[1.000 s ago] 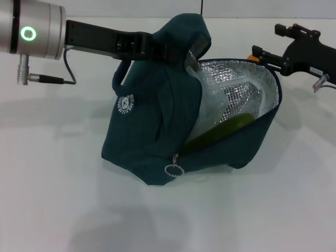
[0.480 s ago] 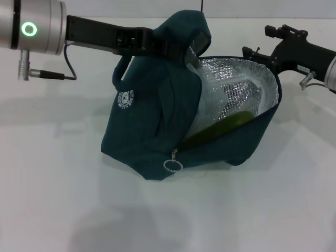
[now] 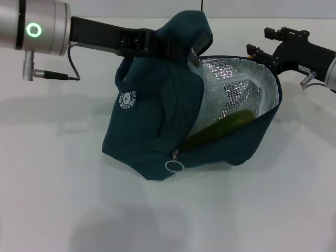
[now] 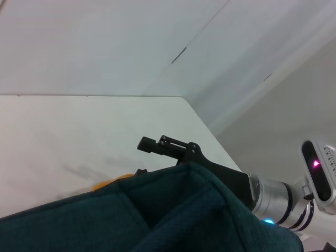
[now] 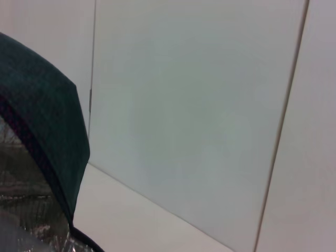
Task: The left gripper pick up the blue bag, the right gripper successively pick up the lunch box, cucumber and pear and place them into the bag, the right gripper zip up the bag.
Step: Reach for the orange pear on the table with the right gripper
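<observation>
The blue bag (image 3: 152,126) stands on the white table with its mouth gaping toward the right, showing the silver lining. My left gripper (image 3: 181,50) is shut on the fabric at the bag's top and holds it up. Inside the bag lie the clear lunch box (image 3: 233,92) and, below it, the green cucumber (image 3: 226,125). My right gripper (image 3: 258,42) hovers open just behind the bag's far right rim. In the left wrist view one of its fingers (image 4: 149,144) shows above the bag (image 4: 157,215), with a sliver of the orange-yellow pear (image 4: 111,184) below it. The pear is almost hidden in the head view.
The ring zip pull (image 3: 174,166) hangs at the bag's near edge, and the round white logo (image 3: 126,98) faces left. Bare white table (image 3: 63,199) surrounds the bag. The left arm's silver wrist (image 3: 31,29) and cable reach in from the upper left.
My right gripper has shifted left, closer to the bag's rim. The orange spot seen by its lower finger a second ago still shows in the head view. The bag has barely moved.
</observation>
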Motion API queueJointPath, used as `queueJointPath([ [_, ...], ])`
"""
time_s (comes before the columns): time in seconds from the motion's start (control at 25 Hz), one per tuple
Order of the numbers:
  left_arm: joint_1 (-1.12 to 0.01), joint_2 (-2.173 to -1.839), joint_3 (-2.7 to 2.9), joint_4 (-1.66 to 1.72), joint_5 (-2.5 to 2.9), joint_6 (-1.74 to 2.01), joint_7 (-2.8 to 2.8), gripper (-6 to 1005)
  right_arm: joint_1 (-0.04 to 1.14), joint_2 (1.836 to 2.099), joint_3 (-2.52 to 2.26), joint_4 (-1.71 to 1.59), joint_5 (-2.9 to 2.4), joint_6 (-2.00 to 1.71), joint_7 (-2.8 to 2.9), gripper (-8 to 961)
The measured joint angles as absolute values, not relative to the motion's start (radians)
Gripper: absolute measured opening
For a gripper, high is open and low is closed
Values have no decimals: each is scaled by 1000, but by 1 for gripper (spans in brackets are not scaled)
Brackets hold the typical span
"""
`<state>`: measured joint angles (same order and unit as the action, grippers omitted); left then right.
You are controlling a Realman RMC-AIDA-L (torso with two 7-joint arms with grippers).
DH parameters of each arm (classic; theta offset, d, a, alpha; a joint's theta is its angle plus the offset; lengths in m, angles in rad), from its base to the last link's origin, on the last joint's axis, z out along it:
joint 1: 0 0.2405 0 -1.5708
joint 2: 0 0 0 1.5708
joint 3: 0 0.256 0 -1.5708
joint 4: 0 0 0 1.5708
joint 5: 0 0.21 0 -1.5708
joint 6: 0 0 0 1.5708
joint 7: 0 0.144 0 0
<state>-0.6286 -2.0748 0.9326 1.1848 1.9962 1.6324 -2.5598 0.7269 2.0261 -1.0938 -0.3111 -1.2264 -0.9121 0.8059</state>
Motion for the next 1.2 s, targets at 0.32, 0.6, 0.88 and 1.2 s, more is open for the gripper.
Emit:
queueJointPath([
  [0.32, -629, -2073, 933, 1184, 1996, 1629, -2559, 56, 731, 2027, -1099, -311, -1226, -907, 783, 333],
  [0.6, -629, -2073, 933, 1184, 1996, 1627, -2559, 56, 733, 2028, -1101, -311, -1226, -906, 782, 109],
  [0.88, -629, -2074, 933, 1184, 1996, 1627, -2559, 56, 731, 2028, -1101, -311, -1225, -908, 781, 44],
  [1.2, -621, -2074, 933, 1184, 1995, 1630, -2559, 56, 708, 2020, -1092, -337, -1202, -955, 784, 5],
])
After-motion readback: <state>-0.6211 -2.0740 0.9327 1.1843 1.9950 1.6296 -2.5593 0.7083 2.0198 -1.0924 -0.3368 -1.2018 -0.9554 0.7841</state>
